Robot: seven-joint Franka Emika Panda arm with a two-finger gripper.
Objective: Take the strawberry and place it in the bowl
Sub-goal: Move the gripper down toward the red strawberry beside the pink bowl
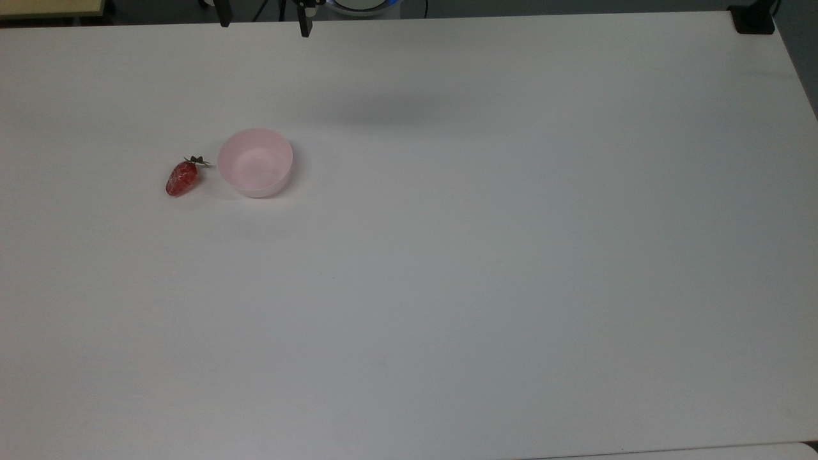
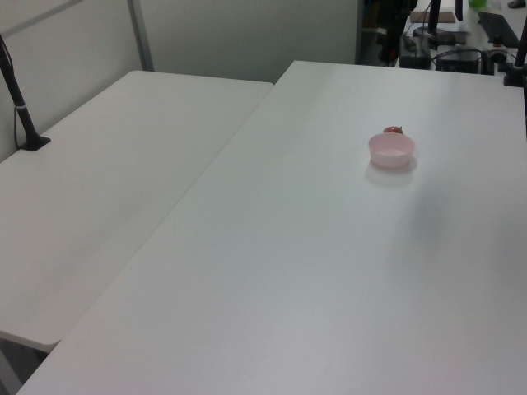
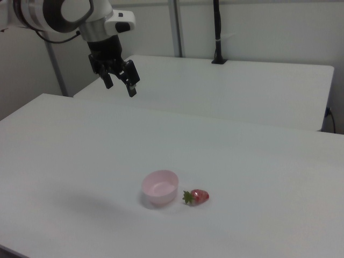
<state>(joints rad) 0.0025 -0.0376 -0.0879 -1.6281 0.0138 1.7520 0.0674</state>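
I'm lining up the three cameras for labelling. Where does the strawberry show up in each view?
Top view: the strawberry lies on the table in the picture's left part, just left of the bowl.
Left view: a sliver of red peeks over the bowl's far rim, upper right.
Right view: it lies just right of the bowl, low centre.
Shared landmark: the pink bowl.

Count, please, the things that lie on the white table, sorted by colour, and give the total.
Red: 1, the strawberry, lying on the table beside the bowl
Pale pink: 1, the bowl, upright and with nothing in it
Total: 2
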